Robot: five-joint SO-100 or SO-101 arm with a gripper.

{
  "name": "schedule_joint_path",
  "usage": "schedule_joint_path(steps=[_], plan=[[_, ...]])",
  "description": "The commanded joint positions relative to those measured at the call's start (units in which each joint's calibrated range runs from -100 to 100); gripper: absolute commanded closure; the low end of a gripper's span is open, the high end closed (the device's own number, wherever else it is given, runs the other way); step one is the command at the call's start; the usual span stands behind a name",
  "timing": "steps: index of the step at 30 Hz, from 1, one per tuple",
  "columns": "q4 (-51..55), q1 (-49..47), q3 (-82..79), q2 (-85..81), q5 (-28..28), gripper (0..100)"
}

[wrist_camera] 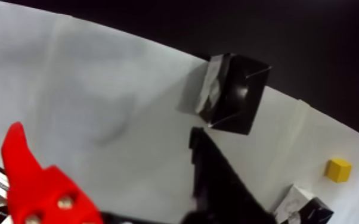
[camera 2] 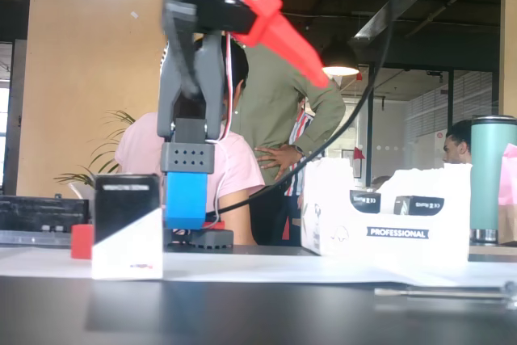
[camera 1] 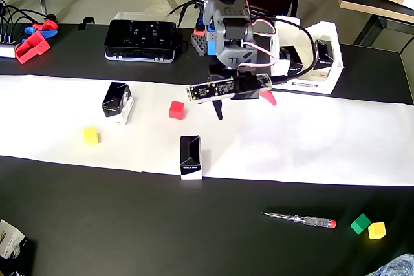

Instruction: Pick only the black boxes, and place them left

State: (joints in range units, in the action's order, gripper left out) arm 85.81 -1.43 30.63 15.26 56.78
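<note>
Two black boxes stand upright on the white paper in the overhead view, one at the left [camera 1: 118, 103] and one near the paper's front edge [camera 1: 191, 156]. More black boxes [camera 1: 291, 60] sit in a white carton at the back right. My gripper [camera 1: 246, 108] hangs open and empty above the paper, right of the red cube [camera 1: 176, 110]. In the wrist view the gripper [wrist_camera: 105, 130] is open, with the red finger [wrist_camera: 33, 184] and the black finger [wrist_camera: 214, 179] wide apart. One black box [wrist_camera: 232, 92] lies ahead, another [wrist_camera: 304, 208] at the bottom right. The fixed view shows one box [camera 2: 127, 224] in front.
A yellow cube [camera 1: 91, 136] lies left on the paper. A wide flat black device [camera 1: 141, 40] and red clamps [camera 1: 32, 43] are at the back left. The white carton [camera 1: 326, 72] stands back right. A screwdriver [camera 1: 299, 218], a green cube [camera 1: 360, 223] and a yellow cube [camera 1: 376, 230] lie front right.
</note>
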Motion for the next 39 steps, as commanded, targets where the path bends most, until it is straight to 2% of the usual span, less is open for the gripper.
schedule_joint_path(steps=[1,13,25,27,31,33,39], plan=[[-1.1,5.2,11.9,1.8,2.1,47],[-1.1,8.9,19.0,12.0,4.4,47],[-9.3,3.6,19.1,25.2,2.8,49],[-9.3,2.3,19.1,26.0,2.2,55],[-9.2,0.3,18.5,26.0,0.5,77],[-8.8,-0.9,18.5,26.0,-0.4,84],[-6.6,-3.9,20.6,24.1,-0.6,84]])
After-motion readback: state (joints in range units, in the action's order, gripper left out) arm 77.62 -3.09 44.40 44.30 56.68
